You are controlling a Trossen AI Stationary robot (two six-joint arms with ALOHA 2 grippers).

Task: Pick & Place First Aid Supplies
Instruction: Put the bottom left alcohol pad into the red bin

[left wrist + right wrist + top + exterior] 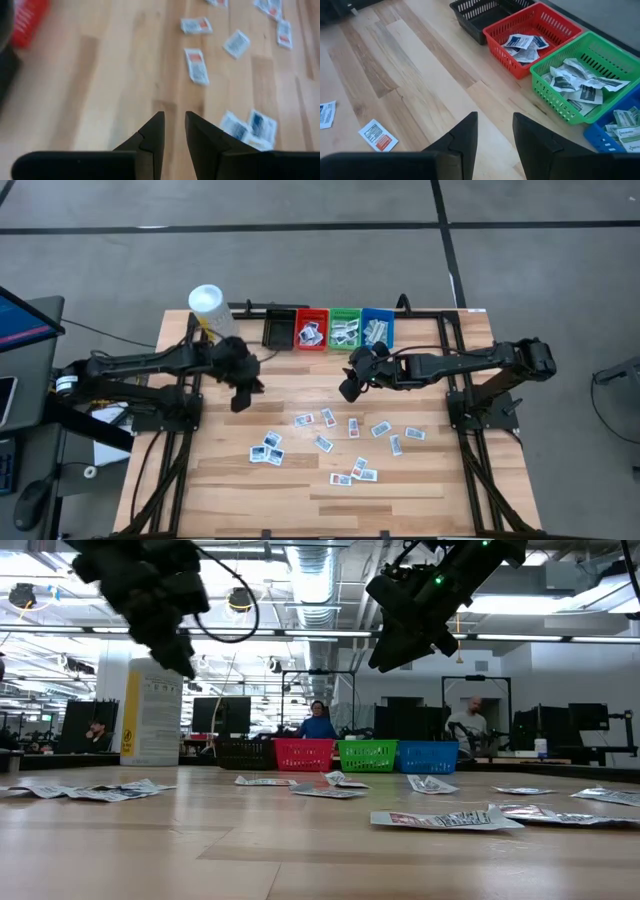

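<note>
Several small white first aid packets lie flat and scattered on the wooden table, among them one (305,420), a pair (268,448) and a cluster (355,473). My left gripper (242,395) hangs above bare wood, left of and beyond the packets. Its fingers (174,117) are slightly apart with nothing between them, and packets (194,65) lie ahead of it. My right gripper (352,385) hovers above the table in front of the bins. It is open and empty (495,117), with a packet (377,135) lying below it.
Along the far edge stands a row of bins: black (278,328), red (311,330), green (346,330) and blue (377,330). The last three hold packets. A white-capped bottle (207,305) stands at the far left. Bare wood lies between the bins and the packets.
</note>
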